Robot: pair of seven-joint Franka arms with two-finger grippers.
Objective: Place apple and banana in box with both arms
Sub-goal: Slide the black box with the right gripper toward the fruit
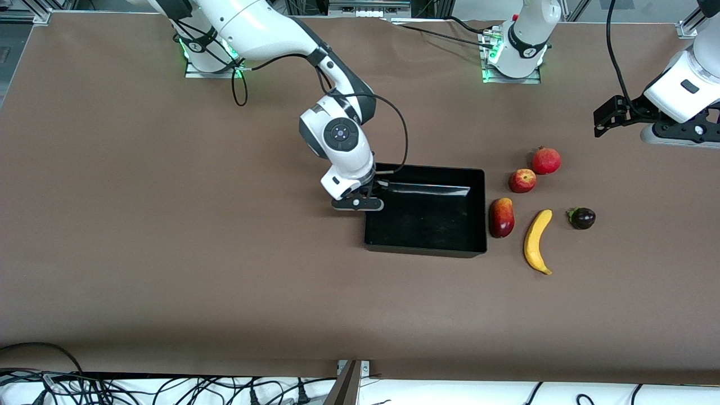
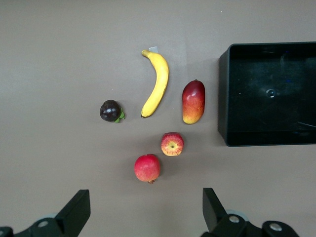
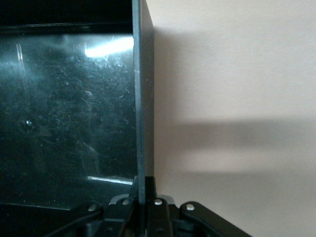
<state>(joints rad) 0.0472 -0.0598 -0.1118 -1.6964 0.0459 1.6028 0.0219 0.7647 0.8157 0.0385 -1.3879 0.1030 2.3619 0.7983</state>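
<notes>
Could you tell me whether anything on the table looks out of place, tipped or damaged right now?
Nothing stands out. The box sits flat and empty, with the right gripper shut on its wall. The apple and banana lie intact on the table beside it. The left gripper hangs open above the fruit.

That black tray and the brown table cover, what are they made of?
The shallow black rectangular tray looks like glossy hard plastic: it mirrors the lights and shows fine scratches. The brown table cover looks like matte paper or cloth, with faint wrinkles and no shine.
</notes>
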